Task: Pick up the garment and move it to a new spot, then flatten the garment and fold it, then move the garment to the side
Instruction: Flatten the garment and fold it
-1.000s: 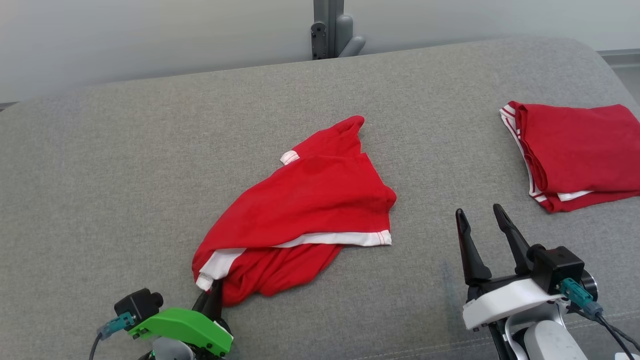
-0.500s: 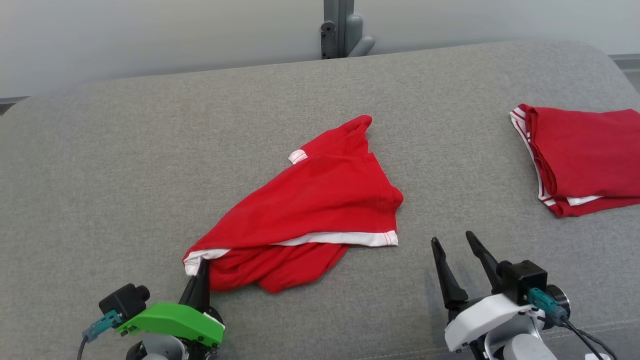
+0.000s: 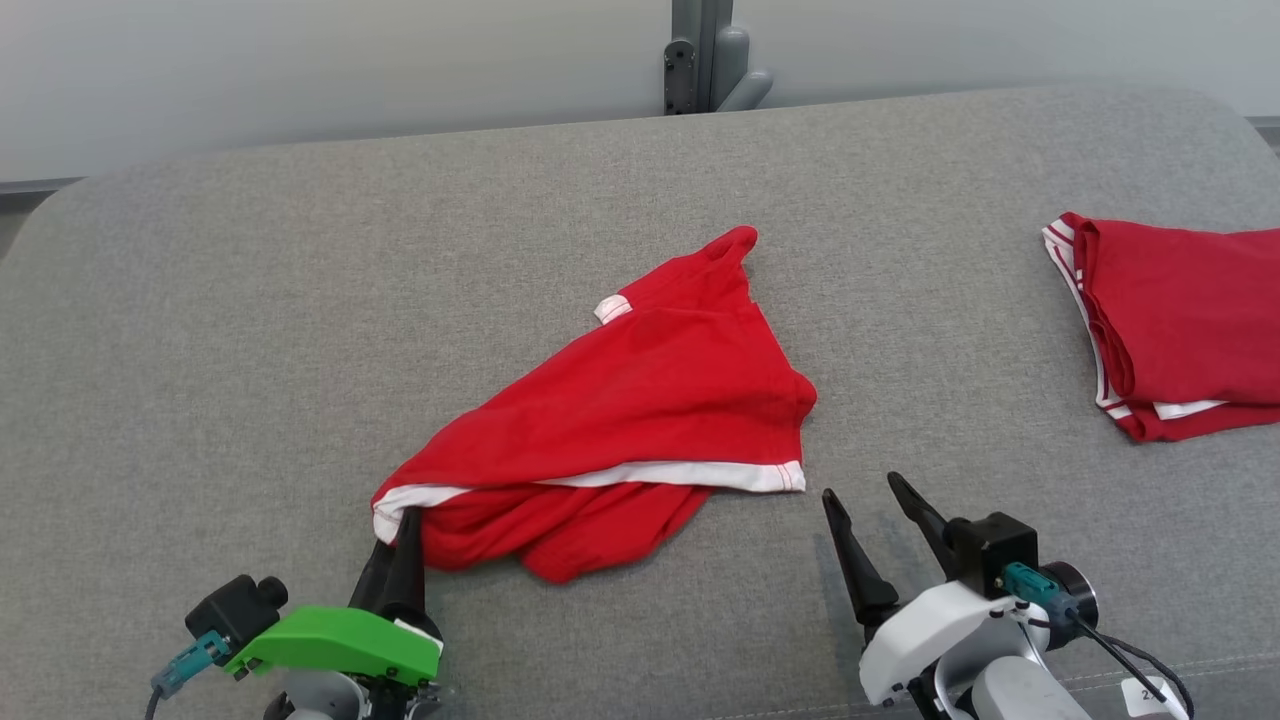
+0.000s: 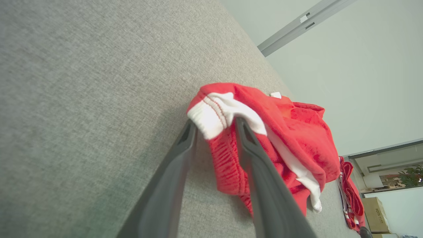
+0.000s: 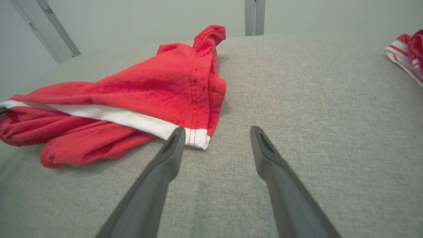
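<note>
**A:** Where is the crumpled red garment with white hem bands (image 3: 650, 400)?

**B:** It lies bunched in the middle of the grey fabric-covered counter (image 3: 250, 300), with one white band along its near edge.

**A:** And the green-cased left hand (image 3: 405, 530)?

**B:** It is at the garment's near left corner. From the head its dark fingers look almost like one. The left wrist view shows them part-way apart, with the white corner lying between and over the tips.

**A:** The white-cased right hand (image 3: 860, 487)?

**B:** It is spread wide and holds nothing. It sits just beside the garment's right hem corner without touching it. In its own wrist view one fingertip lines up with that corner.

**A:** Anything else?

**B:** A folded red garment with white stripes (image 3: 1180, 330) lies at the counter's right edge, well apart. The left wrist view adds a brown cardboard box (image 4: 375, 215) beyond it.
</note>
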Controlling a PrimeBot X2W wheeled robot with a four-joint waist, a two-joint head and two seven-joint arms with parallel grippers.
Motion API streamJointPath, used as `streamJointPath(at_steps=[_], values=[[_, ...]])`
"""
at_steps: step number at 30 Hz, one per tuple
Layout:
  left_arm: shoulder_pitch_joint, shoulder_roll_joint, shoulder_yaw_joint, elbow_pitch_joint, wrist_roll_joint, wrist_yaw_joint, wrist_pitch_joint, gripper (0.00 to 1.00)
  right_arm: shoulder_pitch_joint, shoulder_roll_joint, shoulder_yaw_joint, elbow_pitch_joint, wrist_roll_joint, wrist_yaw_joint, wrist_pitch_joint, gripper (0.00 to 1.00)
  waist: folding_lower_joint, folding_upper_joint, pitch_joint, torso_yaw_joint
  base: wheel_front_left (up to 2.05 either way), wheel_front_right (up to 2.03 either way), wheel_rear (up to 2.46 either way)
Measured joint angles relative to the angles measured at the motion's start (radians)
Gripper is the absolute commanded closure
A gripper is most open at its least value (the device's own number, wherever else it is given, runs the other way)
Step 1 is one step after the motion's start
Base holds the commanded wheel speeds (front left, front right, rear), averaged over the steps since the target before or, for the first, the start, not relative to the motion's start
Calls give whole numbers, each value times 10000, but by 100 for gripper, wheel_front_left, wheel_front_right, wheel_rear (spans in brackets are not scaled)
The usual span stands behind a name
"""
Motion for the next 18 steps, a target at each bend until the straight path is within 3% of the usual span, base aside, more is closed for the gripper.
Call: streamJointPath(at_steps=[3,4,5,6,7,8,9,10,18], values=[[12,-63,63,-176,-359,0,-12,11,-169,-2,148,171,-151,0,0,0,0,0,34,-15,0,0,0],[15,-69,79,-257,-441,0,-52,10,-216,-2,215,217,-244,0,0,0,0,0,50,-17,0,0,0],[16,-69,96,-320,-487,-2,-86,16,-278,2,265,284,-284,0,0,0,0,0,67,-17,0,0,0],[19,-52,109,-362,-514,-2,-104,41,-363,-2,339,391,-370,0,-2,0,0,0,85,-16,0,0,0],[22,-36,115,-380,-531,-2,-142,55,-455,-2,431,535,-512,0,0,0,0,0,106,-14,0,0,0],[22,-27,111,-395,-541,-2,-171,80,-562,-2,529,683,-686,0,0,0,0,0,129,-9,0,0,0],[22,-17,94,-395,-541,-2,-173,96,-680,0,625,828,-777,0,0,0,0,0,155,-3,0,0,0],[21,-8,73,-395,-539,-2,-176,100,-802,4,696,978,-817,0,0,0,0,0,183,5,0,0,0],[-163,2,-232,-326,-437,-2,-261,100,-1709,0,940,2121,-802,0,0,0,0,0,460,179,0,0,0]])
